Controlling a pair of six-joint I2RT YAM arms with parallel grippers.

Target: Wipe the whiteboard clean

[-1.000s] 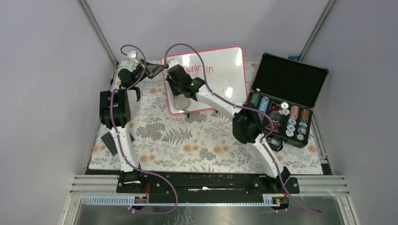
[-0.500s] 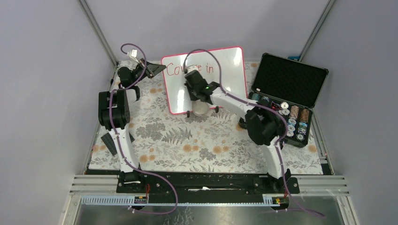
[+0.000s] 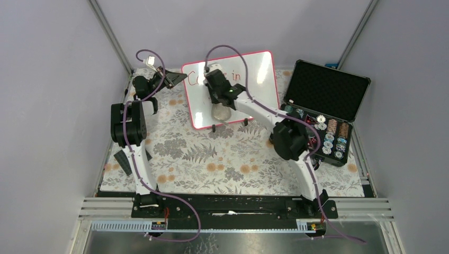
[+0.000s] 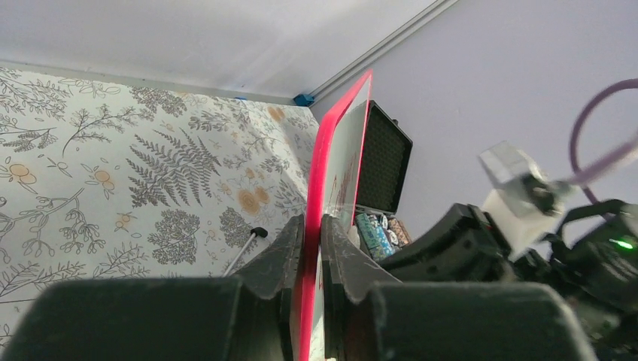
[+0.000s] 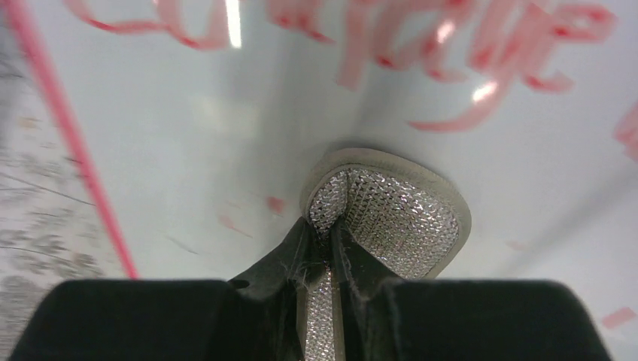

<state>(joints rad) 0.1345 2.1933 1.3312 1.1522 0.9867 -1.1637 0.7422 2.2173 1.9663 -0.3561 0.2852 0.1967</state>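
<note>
The whiteboard [image 3: 259, 79] with a pink-red frame stands tilted at the back of the table, red handwriting along its top. My left gripper [image 4: 312, 226] is shut on its left frame edge [image 4: 331, 150], also seen from above [image 3: 172, 79]. My right gripper [image 5: 325, 226] is shut on a silver mesh wiping pad [image 5: 395, 218] and presses it against the board face [image 5: 188, 135] just below the red writing [image 5: 481, 68]. From above, the right gripper [image 3: 214, 79] covers the middle of the writing, and the pad [image 3: 222, 112] hangs below it.
An open black foam-lined case [image 3: 325, 114] with coloured chips stands right of the board. A floral mat [image 3: 212, 159] covers the table. A black flat piece [image 3: 124, 161] lies at the mat's left edge. Grey walls close in on three sides.
The right gripper with the pad has moved across the board: right and down from the upper left, then back up over the middle of the writing. The left gripper has kept its hold.
</note>
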